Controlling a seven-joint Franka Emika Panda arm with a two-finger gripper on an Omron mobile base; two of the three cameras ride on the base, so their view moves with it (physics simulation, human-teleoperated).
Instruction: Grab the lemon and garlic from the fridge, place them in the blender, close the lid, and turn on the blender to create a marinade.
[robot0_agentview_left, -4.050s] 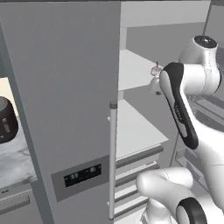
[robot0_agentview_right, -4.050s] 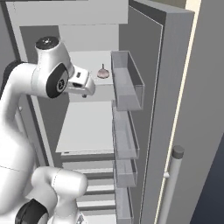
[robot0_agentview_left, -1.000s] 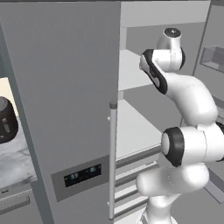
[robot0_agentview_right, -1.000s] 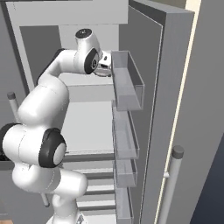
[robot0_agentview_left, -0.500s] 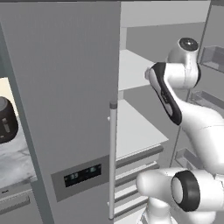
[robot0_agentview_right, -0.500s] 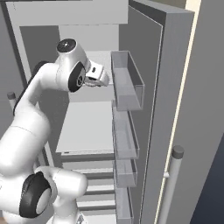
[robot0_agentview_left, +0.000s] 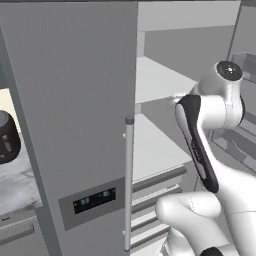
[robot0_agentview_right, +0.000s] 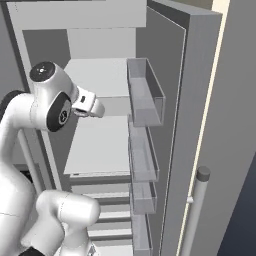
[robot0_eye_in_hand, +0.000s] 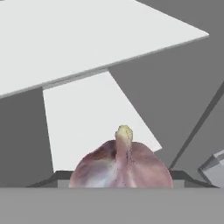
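While the white arm's gripper (robot0_eye_in_hand: 121, 186) clamps a purplish papery garlic bulb (robot0_eye_in_hand: 121, 167) between its fingertips, bare white shelves (robot0_eye_in_hand: 87, 118) lie beyond inside the tall grey fridge (robot0_agentview_left: 75, 115).

Left base view, left edge: a strip of plain cream-yellow wall (robot0_agentview_left: 6, 107). Below it, a mottled grey-and-white stone-look countertop (robot0_agentview_left: 17, 187). Under the countertop, a flat grey drawer front (robot0_agentview_left: 15, 239) with a thin horizontal bar pull.

Right base view: a sliver of the same cream wall at the top right corner (robot0_agentview_right: 220, 6). Lower right corner, a dark blue-grey surface (robot0_agentview_right: 245, 220), nature unclear.

Light flat and even, shadows soft.
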